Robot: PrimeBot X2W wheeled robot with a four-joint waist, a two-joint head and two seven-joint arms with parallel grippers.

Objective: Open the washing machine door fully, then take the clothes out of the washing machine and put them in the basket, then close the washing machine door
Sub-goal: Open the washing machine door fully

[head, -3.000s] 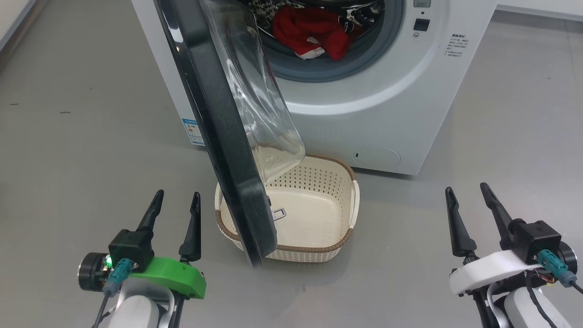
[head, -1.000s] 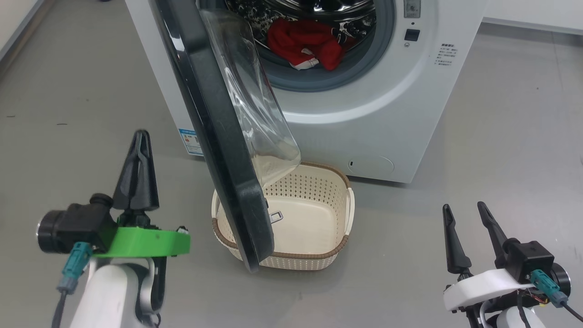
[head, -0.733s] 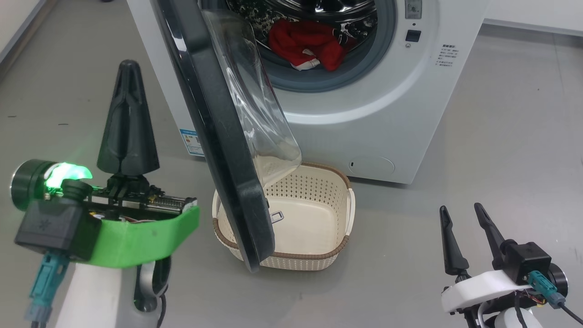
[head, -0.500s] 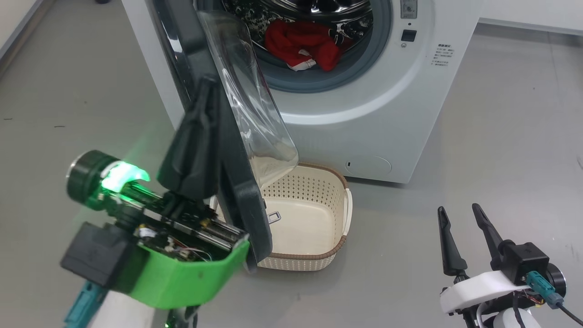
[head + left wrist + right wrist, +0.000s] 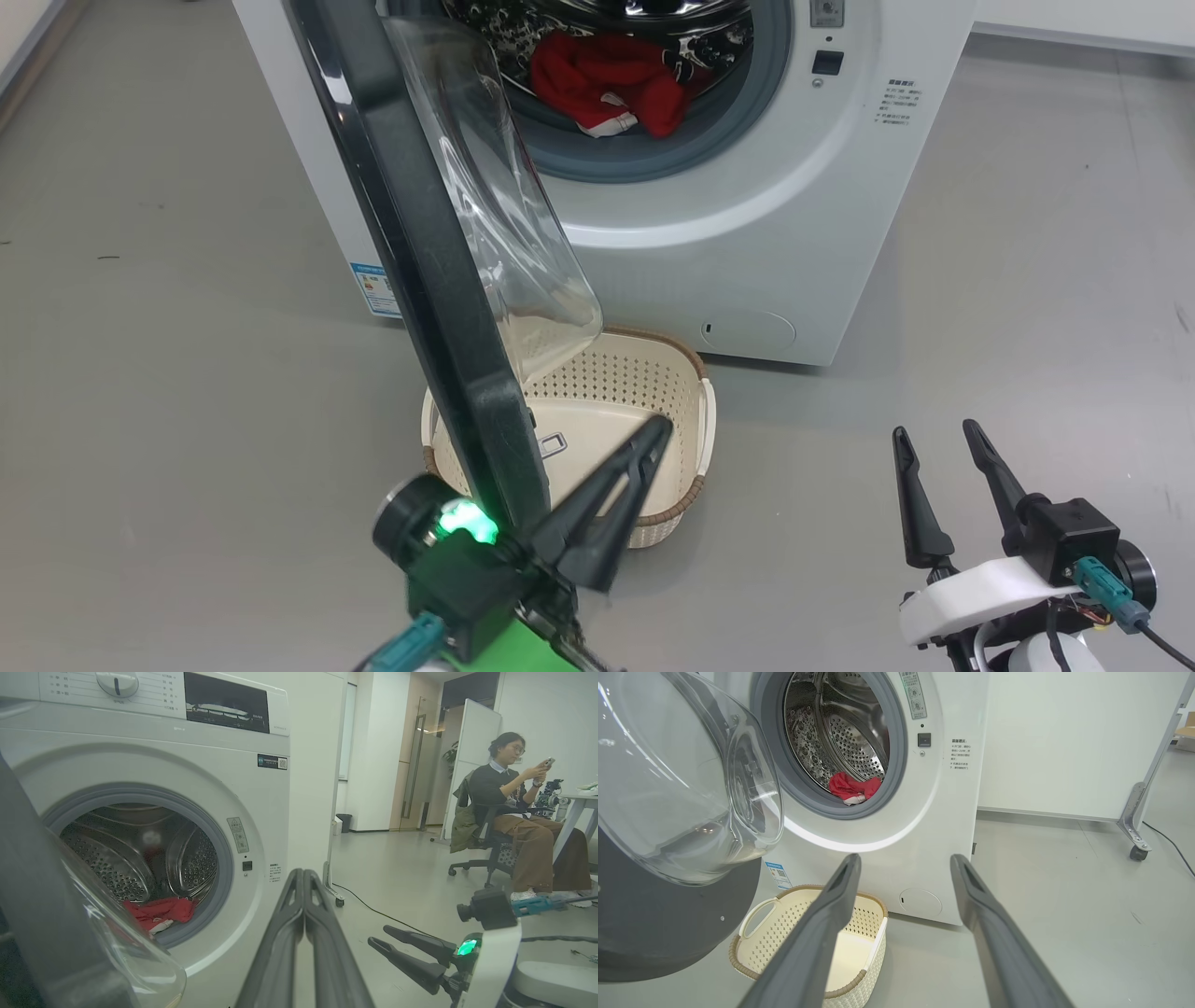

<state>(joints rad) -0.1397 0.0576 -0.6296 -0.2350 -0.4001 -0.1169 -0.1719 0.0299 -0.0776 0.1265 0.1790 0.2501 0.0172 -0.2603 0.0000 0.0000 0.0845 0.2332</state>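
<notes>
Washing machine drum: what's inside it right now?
Red clothes with white trim lie bunched at the bottom of the steel drum, close to the grey gasket. The part-open door hides the drum's left side from the head camera, and anything under the heap is covered.

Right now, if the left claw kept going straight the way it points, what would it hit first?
Most likely the white board just right of the washer: the shut left claw lines up there in its wrist view. Depth is unclear, but nothing shows between.
</notes>
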